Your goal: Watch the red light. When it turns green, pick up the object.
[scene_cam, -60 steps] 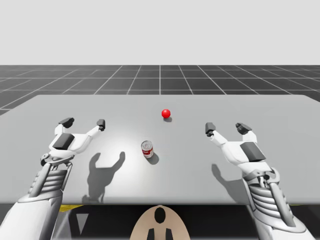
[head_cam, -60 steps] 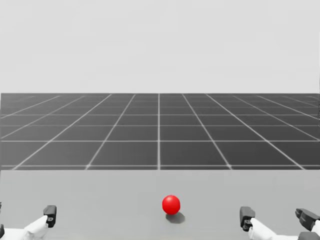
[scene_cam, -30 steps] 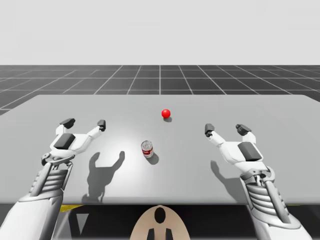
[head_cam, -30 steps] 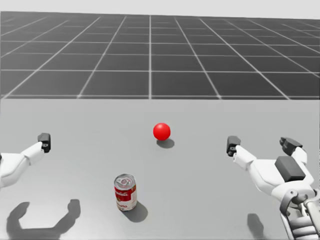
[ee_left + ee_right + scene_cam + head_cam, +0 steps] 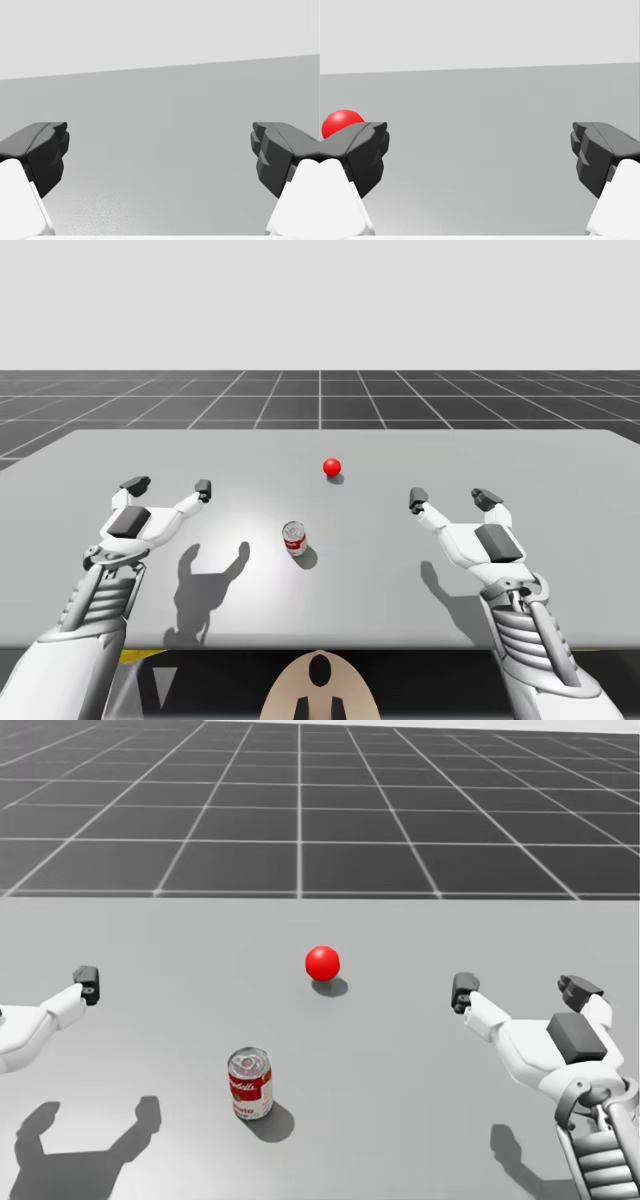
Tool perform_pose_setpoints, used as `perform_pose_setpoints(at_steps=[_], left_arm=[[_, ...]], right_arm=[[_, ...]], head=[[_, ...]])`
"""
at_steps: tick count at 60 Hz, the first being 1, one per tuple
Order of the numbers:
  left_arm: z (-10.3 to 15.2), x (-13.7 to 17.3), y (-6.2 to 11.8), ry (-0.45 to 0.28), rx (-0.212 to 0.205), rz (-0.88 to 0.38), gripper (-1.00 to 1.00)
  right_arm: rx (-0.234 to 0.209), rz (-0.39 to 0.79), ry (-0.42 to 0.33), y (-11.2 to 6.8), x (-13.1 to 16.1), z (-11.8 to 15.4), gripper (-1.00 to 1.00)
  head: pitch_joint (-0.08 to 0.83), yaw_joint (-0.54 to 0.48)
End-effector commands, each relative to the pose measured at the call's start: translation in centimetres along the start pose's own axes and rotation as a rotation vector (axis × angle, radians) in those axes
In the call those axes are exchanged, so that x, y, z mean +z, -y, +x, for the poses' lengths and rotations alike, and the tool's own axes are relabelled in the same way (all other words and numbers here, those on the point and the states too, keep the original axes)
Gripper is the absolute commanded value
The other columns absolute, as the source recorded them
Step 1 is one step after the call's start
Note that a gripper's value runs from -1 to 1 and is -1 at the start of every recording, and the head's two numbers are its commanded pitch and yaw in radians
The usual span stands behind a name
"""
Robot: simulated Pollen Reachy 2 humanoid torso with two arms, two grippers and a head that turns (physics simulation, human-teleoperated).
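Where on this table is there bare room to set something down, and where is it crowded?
The table is bare beyond the red ball to its far edge, between my left end effector and the red-and-white can, and wider between the can and my right end effector. Tightest spot: the gap between can and ball.

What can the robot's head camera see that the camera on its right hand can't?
Head view adds: the red-and-white can, upright and nearer me than the red ball, plus the dark grid floor beyond the grey table. Right wrist view adds: a close look out between the dark fingers of my right gripper, the ball half hidden behind one. Both: the ball, the table, that gripper open.
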State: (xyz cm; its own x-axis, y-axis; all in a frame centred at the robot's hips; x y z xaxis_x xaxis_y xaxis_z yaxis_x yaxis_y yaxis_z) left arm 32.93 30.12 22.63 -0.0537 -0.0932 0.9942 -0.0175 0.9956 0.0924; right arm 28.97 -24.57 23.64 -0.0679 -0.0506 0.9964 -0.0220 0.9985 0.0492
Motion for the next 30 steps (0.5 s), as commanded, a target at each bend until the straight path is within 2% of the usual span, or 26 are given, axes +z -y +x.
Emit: perform_pose_setpoints(at_steps=[1, 30], left_arm=[[-0.01, -0.06, -0.08, 0.002, 0.000, 0.001, -1.00], [-0.05, -0.10, -0.14, 0.001, -0.001, 0.000, -1.00]], right_arm=[[-0.011, 0.000, -0.002, -0.25, 0.07, -0.13, -1.00], [-0.011, 0.008, -0.003, -0.31, 0.09, -0.12, -1.00]], head=[[0.430, -0.04], [0.430, -0.04]])
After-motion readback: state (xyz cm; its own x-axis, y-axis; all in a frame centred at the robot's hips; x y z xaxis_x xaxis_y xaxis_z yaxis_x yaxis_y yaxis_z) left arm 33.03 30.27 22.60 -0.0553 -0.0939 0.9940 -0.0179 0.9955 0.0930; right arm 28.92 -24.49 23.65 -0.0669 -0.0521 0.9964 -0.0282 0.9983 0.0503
